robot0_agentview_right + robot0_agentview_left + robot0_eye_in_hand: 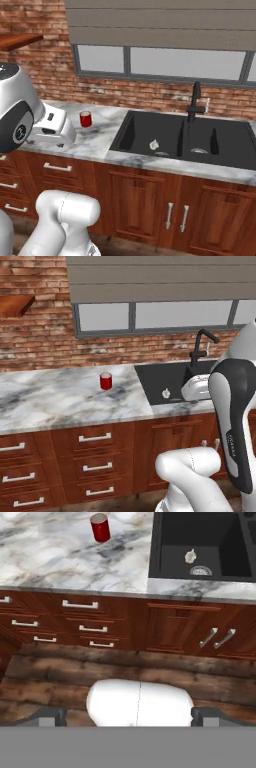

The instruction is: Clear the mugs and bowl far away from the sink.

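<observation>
A red mug (105, 381) stands on the marble counter (50, 398) near its back edge, left of the black sink (165, 135), under a brick wall (35, 341). My gripper (129, 716) hangs open, high above the wood floor (60, 672)

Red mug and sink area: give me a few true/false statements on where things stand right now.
1. The red mug stands upright on the marble counter, left of the sink. True.
2. The red mug sits inside the sink basin. False: it is on the counter, clear of the sink's edge.
3. The gripper is shut on the red mug. False: its fingers stand wide apart, holding nothing, far back from the counter.
4. A small pale object lies in the sink basin near the drain. True.
5. The faucet is white. False: it is black, at the back of the sink.
</observation>
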